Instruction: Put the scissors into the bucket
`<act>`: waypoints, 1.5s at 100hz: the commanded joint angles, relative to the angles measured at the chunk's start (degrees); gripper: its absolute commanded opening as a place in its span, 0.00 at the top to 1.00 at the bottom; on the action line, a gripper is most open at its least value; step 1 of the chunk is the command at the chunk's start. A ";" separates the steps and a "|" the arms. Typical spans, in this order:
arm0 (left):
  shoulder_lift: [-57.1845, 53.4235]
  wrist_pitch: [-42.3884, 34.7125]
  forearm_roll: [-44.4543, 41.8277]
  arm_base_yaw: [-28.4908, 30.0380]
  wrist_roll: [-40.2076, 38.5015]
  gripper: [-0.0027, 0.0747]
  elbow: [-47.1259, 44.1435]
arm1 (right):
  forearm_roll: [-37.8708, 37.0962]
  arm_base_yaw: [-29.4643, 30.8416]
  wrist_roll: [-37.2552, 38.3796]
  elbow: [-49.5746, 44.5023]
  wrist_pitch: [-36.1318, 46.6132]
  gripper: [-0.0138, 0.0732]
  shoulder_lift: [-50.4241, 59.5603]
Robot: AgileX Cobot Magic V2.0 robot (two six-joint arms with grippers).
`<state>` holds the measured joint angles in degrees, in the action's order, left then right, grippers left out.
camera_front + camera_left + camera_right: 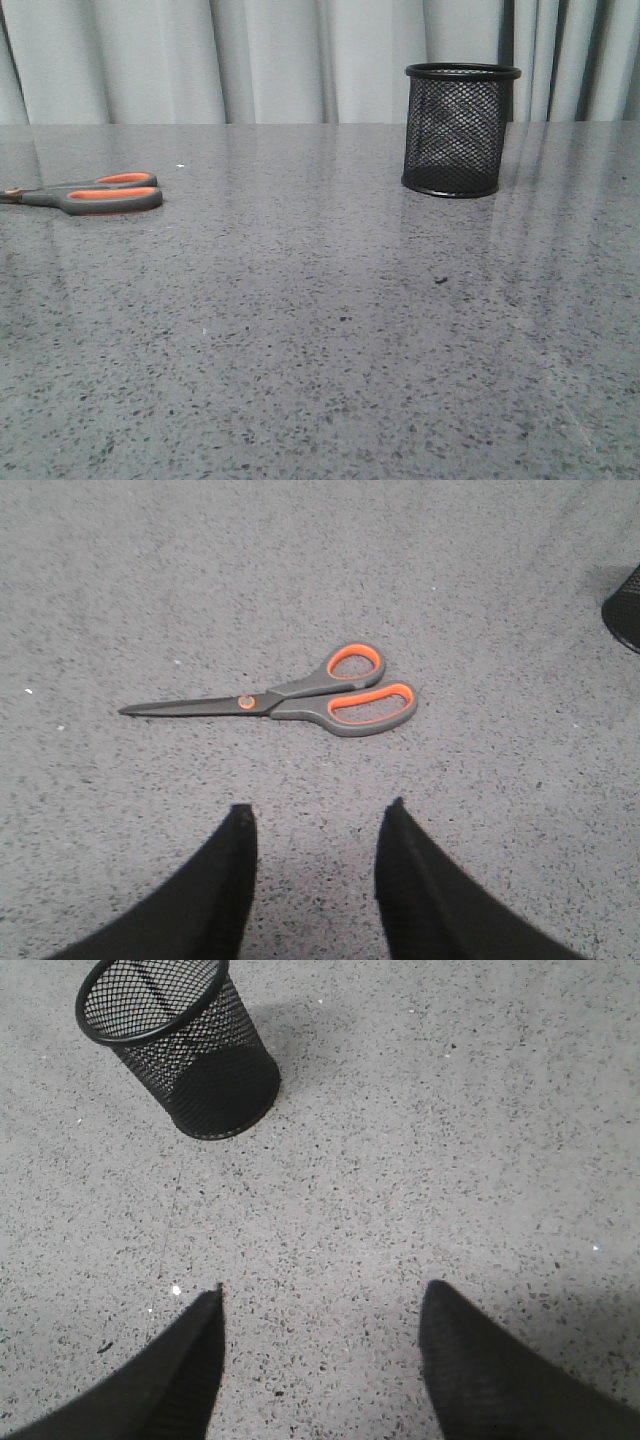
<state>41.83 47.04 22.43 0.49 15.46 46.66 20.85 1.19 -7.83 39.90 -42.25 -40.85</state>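
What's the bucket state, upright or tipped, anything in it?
Upright: the bucket stands on its base, rim up. Empty as far as visible; the scissors lie flat on the table.

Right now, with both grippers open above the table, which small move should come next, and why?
Probably lower the left gripper over the scissors for a grasp. They lie flat and closed on the table, untouched, just ahead of its open fingers. The bucket stands upright and apart from them, so nothing can go in before a pickup. The right gripper is open near the bucket, holding nothing.

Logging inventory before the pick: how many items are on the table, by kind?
Scissors: 1
Bucket: 1
Total: 2
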 commanded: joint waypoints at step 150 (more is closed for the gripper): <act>52.70 23.47 -8.28 -10.23 60.20 0.37 42.24 | 0.68 0.18 -3.12 2.09 3.40 0.34 -0.27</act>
<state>96.30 70.36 13.78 -8.77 75.25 86.88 20.85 1.19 -10.23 39.90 -42.15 -40.85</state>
